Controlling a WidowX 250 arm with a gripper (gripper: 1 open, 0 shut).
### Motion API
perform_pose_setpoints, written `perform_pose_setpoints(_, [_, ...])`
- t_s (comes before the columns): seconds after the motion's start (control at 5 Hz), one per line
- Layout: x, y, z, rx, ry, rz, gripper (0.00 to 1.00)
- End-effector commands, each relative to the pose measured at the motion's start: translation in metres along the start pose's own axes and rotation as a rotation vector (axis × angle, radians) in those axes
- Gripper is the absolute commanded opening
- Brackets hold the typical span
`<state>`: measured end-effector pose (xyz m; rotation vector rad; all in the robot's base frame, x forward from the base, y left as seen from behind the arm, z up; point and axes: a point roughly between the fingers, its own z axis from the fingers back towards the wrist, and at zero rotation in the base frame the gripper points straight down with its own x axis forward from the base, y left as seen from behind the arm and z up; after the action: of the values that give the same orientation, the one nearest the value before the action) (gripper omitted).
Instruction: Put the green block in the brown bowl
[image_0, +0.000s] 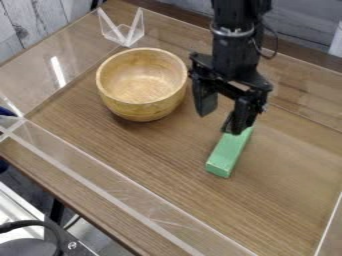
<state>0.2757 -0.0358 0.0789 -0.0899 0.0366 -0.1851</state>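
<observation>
Worktop (134, 150) of wood grain carried everything. At ten o'clock sat the brown bowl (142, 83), empty. Toward one o'clock hung the end effector (223, 107), jaws spread wide, holding nothing, above the far end of the green block (227, 152). A good grasp needed both fingers straddling the block's narrow width, probably nearer its middle, before closing.

No legible text or markings anywhere.

Green block (226, 153) lies flat, right of upright brown bowl (140, 84).
</observation>
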Motion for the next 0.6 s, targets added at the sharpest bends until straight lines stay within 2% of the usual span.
perform_pose_setpoints(0.0, [0.012,-0.002,-0.001,0.005,-0.043,-0.012,1.00])
perform_pose_setpoints(0.4, [0.016,-0.001,-0.025,0.005,-0.022,-0.014,1.00])
